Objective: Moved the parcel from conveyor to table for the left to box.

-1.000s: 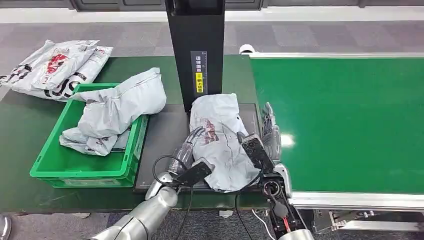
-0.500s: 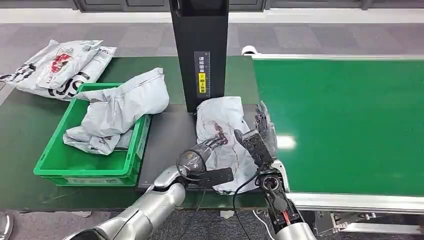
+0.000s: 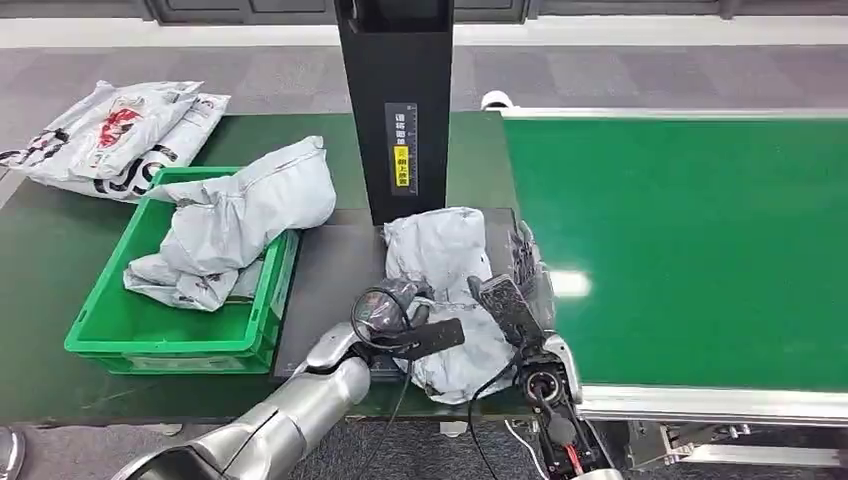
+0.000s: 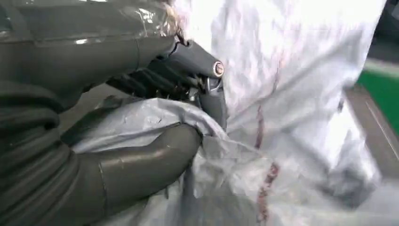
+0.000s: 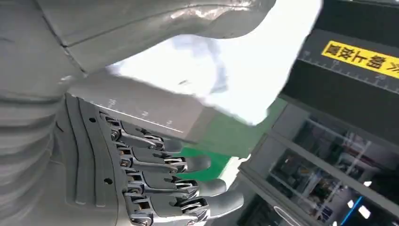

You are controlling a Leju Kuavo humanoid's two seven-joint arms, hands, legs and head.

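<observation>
The grey plastic parcel (image 3: 440, 250) lies crumpled on the dark plate (image 3: 322, 270) in front of the black post, just left of the conveyor. My left hand (image 3: 398, 300) is on its near left side. In the left wrist view the thumb and fingers (image 4: 141, 155) pinch a raised fold of the parcel (image 4: 291, 94). My right hand (image 3: 530, 262) stands against the parcel's right edge by the belt. Its fingers (image 5: 188, 188) are stretched out straight with nothing in them, and the parcel (image 5: 211, 70) shows pale beside the hand.
A green bin (image 3: 100, 340) with grey parcels (image 3: 235, 215) heaped in it stands left of the plate. More printed bags (image 3: 110, 135) lie at the table's far left. The black post (image 3: 395, 100) rises behind the parcel. The green conveyor belt (image 3: 700, 250) runs to the right.
My left hand has gone from lying on the parcel's left side to closing on a fold of it. The parcel has bunched up. The right hand has stayed at its right edge.
</observation>
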